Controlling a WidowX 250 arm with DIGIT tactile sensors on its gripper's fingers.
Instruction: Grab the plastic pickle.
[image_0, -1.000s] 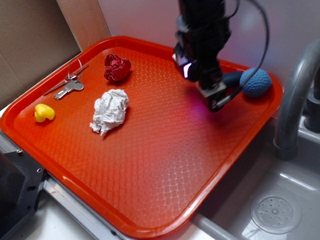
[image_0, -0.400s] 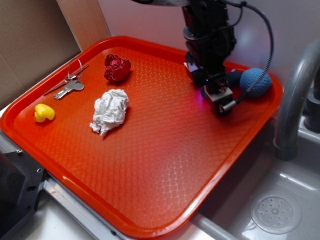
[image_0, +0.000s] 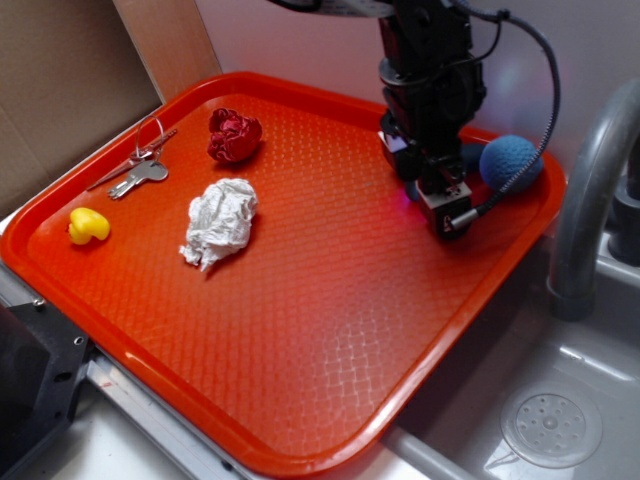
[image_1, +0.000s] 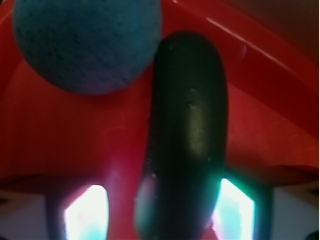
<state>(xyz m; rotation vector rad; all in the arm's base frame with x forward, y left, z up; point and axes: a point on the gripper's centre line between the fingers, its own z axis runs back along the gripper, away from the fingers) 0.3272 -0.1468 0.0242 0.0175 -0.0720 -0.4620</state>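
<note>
Plastic pickle (image_1: 187, 140) now between hand (image_1: 160, 210) fingers

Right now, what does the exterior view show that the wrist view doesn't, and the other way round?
Only the exterior view shows the keys, yellow toy, crumpled white paper, crumpled red object, faucet and sink. Only the wrist view shows the plastic pickle at full length, lying between the gripper fingers with its side against the blue ball. Both show the ball, pickle and orange tray.
</note>
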